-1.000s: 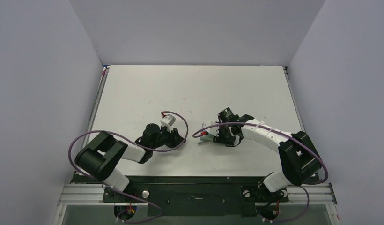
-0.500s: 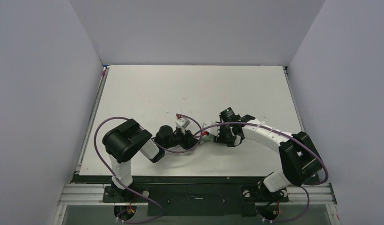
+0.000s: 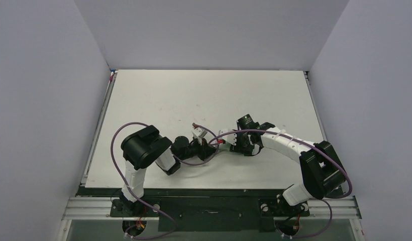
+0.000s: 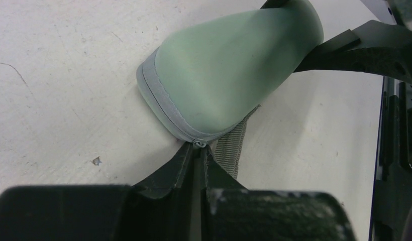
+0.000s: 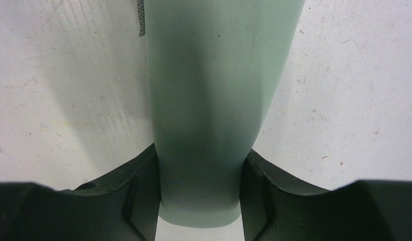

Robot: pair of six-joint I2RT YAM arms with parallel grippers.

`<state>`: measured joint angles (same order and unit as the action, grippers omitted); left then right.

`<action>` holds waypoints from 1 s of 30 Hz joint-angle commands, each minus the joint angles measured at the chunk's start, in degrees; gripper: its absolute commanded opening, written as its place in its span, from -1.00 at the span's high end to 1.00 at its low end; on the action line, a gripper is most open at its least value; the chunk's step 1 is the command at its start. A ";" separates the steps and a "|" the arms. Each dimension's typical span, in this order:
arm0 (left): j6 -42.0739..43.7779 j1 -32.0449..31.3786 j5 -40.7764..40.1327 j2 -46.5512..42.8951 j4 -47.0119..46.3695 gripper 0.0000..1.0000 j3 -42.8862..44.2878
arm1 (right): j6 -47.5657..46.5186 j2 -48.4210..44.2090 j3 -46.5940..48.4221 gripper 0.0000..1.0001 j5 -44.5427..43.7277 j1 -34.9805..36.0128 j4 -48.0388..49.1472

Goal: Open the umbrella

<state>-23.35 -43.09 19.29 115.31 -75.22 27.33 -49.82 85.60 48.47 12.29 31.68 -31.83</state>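
The umbrella (image 4: pixel 229 70) is packed as a pale-green oblong capsule lying on the white table. A grey zipper band runs round its near end, and a grey strap (image 4: pixel 233 150) lies beside it. My left gripper (image 4: pixel 196 153) is shut, its tips pinching the small zipper pull (image 4: pixel 198 144) at the capsule's end. My right gripper (image 5: pixel 200 193) is shut on the capsule (image 5: pixel 209 100), one finger (image 5: pixel 138 196) on each side. In the top view both grippers, left (image 3: pixel 208 145) and right (image 3: pixel 228 142), meet at the table's middle front and hide the capsule.
The white table (image 3: pixel 204 95) is walled by grey panels at the back and both sides. Purple cables (image 3: pixel 143 125) loop off both arms. My right gripper's black finger (image 4: pixel 354 47) shows in the left wrist view, close beside the capsule.
My left arm has swung right across the table until its gripper meets the capsule's end beside the right gripper. My right arm and the capsule have stayed still.
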 commanded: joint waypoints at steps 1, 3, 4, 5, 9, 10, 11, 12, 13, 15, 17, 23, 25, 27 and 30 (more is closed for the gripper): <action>0.53 -0.27 -0.26 0.00 0.24 1.00 0.21 | -0.65 1.69 -1.49 0.61 1.98 -0.17 -3.77; 0.09 0.26 -0.64 -1.36 1.35 1.00 -0.46 | -1.08 1.53 -1.72 0.62 1.84 -0.36 -4.17; -0.22 1.01 -0.94 -1.73 1.68 1.00 -0.62 | -1.25 1.35 -1.84 0.63 1.72 -0.45 -4.23; -0.38 1.94 -1.02 -2.58 2.32 1.00 -0.97 | -1.73 1.22 -2.14 0.64 1.62 -0.51 -4.41; -1.31 5.60 -1.03 -3.80 3.73 1.00 -0.87 | -3.64 0.58 -3.00 0.66 1.21 -0.56 -4.97; -1.33 6.20 -1.26 -3.92 4.20 1.00 -0.70 | -3.93 0.48 -3.06 0.66 1.18 -0.56 -5.14; -1.19 7.15 -1.26 -4.12 4.38 1.00 -0.61 | -4.49 0.50 -3.10 0.67 1.16 -0.63 -5.33; -1.09 7.59 -1.34 -4.21 4.73 1.00 -0.44 | -4.80 0.52 -3.11 0.67 1.16 -0.64 -5.58; -0.73 8.29 -1.30 -4.28 4.91 1.00 -0.35 | -5.40 0.53 -3.20 0.68 1.15 -0.59 -5.64; -0.17 8.97 -1.22 -4.09 5.14 1.00 0.06 | -6.82 0.47 -3.20 0.68 1.38 -0.52 -6.06; 0.47 9.23 -0.68 -3.65 5.12 1.00 0.61 | -9.16 0.25 -3.25 0.68 1.82 -0.34 -6.74; 0.94 9.15 4.65 -2.95 3.93 1.00 1.78 | -19.73 1.03 -2.08 0.67 1.75 0.14 -10.04; 0.82 9.13 5.68 -2.84 3.86 1.00 1.56 | -24.33 1.95 -0.92 0.67 1.77 0.13 -11.72; 0.83 9.36 5.95 -2.86 4.00 1.00 1.32 | -29.01 2.91 0.26 0.67 1.90 0.23 -13.86; 1.24 9.85 5.84 -3.09 4.61 1.00 1.06 | -36.44 4.14 1.52 0.67 2.00 0.38 -17.20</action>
<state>-24.18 -36.14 28.58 112.73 -70.02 27.44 -71.13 87.13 50.06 14.87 31.57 -33.01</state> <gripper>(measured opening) 0.023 0.452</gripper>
